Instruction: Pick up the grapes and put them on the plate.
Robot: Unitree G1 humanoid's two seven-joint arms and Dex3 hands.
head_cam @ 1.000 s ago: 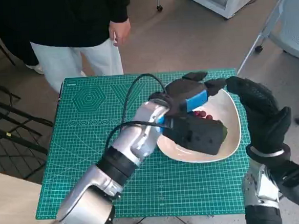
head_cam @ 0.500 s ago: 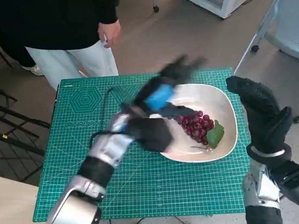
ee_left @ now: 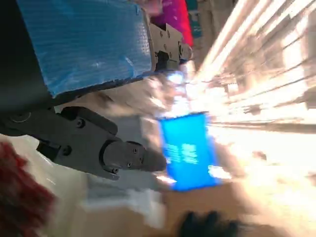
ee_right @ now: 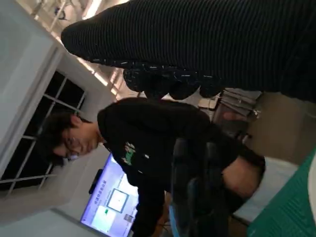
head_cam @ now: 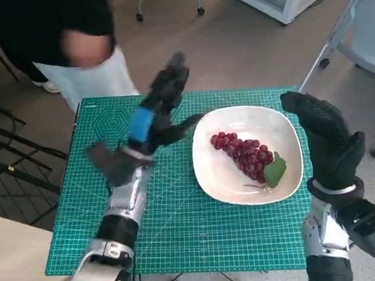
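The grapes (head_cam: 243,156) are seen lying in the white plate (head_cam: 211,177), their long axis running diagonally toward the green leaf. The left hand (head_cam: 161,107) is raised left of the plate, empty with fingers spread; a second ago it covered the bunch. The right hand (head_cam: 326,137), nearer, is held beside the rim, fingers extended and empty.

dark red grapes (head_cam: 240,153), white plate (head_cam: 222,176), green mat (head_cam: 200,229).

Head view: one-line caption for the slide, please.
Grapes lie on the white plate; left hand raised beside it, holding nothing.
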